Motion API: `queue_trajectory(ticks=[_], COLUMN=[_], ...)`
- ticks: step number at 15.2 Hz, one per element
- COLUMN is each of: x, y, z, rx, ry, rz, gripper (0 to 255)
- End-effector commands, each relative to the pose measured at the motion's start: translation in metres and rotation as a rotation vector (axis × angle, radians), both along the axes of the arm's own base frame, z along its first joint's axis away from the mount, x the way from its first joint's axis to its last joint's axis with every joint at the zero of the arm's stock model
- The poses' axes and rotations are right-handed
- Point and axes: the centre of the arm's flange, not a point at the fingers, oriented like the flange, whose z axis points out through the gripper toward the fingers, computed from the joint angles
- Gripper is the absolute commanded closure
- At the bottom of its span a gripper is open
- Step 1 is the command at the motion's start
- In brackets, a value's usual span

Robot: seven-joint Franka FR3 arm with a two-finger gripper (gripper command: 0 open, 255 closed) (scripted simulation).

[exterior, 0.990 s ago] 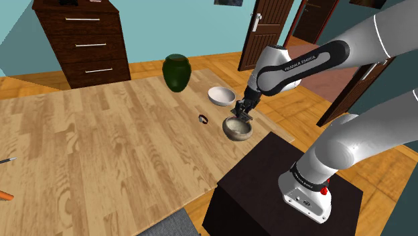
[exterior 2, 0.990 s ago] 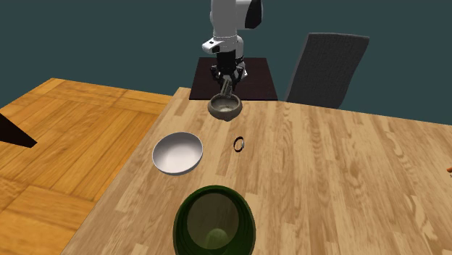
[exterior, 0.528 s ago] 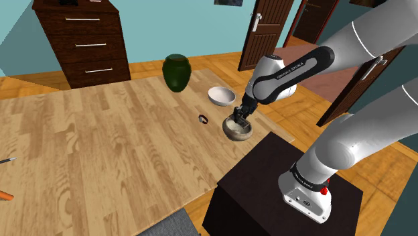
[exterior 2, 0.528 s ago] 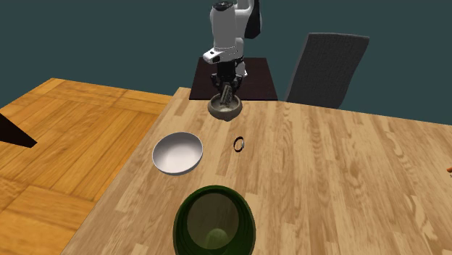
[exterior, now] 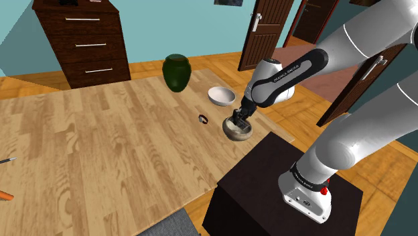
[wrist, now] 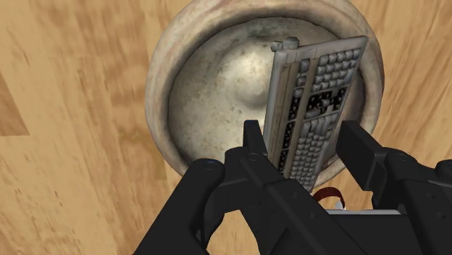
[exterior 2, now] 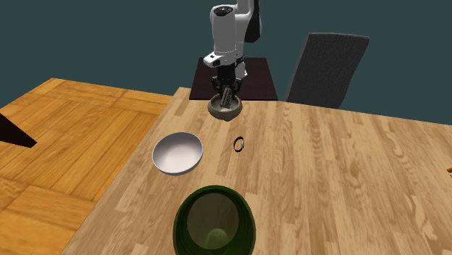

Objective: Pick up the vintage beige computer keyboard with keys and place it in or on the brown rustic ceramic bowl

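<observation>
The small beige keyboard [wrist: 319, 94] with dark and light keys stands on edge inside the brown-grey bowl [wrist: 163, 87], leaning toward the bowl's far wall. My black gripper [wrist: 303, 141] is shut on it, one finger against each long side. In the shoulder view the gripper [exterior: 236, 122] reaches down into the bowl [exterior: 239, 133] near the table's corner by the stand. From across the table, the gripper [exterior 2: 226, 97] hangs straight over the bowl [exterior 2: 225, 110] with its fingertips at the rim.
A white bowl [exterior: 221, 95] sits just beyond the brown one, with a small ring [exterior: 203, 119] beside them and a dark green vase [exterior: 176, 72] farther back. The black stand [exterior: 281, 181] borders the table edge. A grey chair [exterior 2: 326, 69] stands past the table.
The gripper has come down with the keyboard, from just above the bowl to within its rim. Bowl, ring and vase have not moved.
</observation>
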Motion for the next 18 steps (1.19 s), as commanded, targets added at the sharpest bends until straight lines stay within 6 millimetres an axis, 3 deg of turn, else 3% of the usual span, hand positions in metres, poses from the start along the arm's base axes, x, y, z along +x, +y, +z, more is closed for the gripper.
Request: queue_trajectory(ticks=[1, 2, 7, 11, 18], x=[0.0, 0.0, 0.0, -0.005, -0.005], y=[0.0, 0.0, 0.0, -0.003, -0.003], z=[0.0, 0.0, 0.0, 0.05, 0.05], rx=[0.0, 0.0, 0.0, 0.0, 0.0], ry=[0.0, 0.0, 0.0, 0.0, 0.0], rz=[0.0, 0.0, 0.0, 0.0, 0.0], gripper=[255, 0, 0, 0, 0])
